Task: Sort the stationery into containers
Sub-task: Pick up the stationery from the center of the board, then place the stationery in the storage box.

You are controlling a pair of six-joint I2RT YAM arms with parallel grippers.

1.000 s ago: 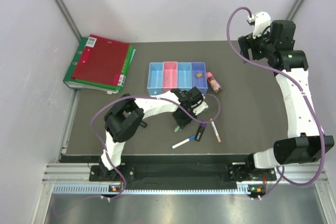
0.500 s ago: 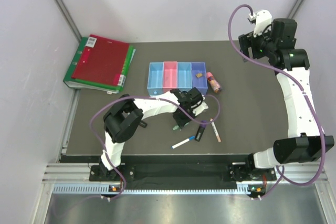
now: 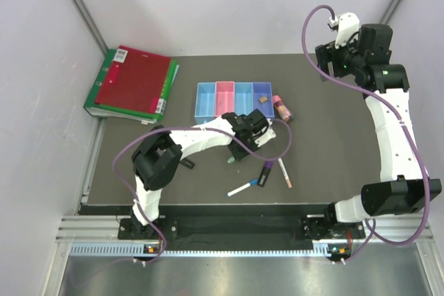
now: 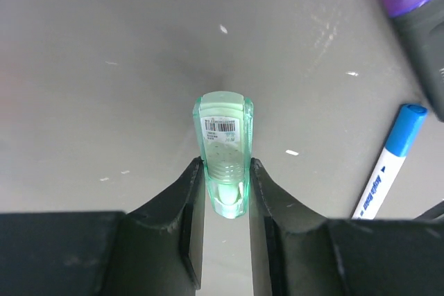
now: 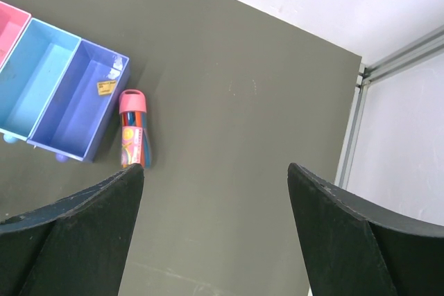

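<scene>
My left gripper (image 4: 223, 175) is shut on the green marker (image 4: 223, 145), which points down at the dark mat. In the top view this gripper (image 3: 241, 149) and the marker (image 3: 232, 160) are just in front of the row of bins (image 3: 206, 102). The purple-black highlighter (image 3: 264, 171), the white blue-capped pen (image 3: 243, 188) and the thin pinkish pen (image 3: 285, 172) lie in front to the right. The pink-capped bottle (image 5: 132, 133) lies beside the purple-blue bin (image 5: 69, 119), which holds the tan block (image 5: 106, 86). My right gripper (image 5: 215, 171) is open and empty, high at the back right. A blue-black highlighter shows in part beside the left arm.
Red and green binders (image 3: 132, 82) lie at the back left. A purple cable (image 3: 208, 133) loops over the mat around the left arm. The mat's right edge meets a metal frame rail (image 5: 354, 129). The walls stand close on both sides.
My left gripper has moved a little back toward the bins with the green marker in it. The right arm has hardly moved.
</scene>
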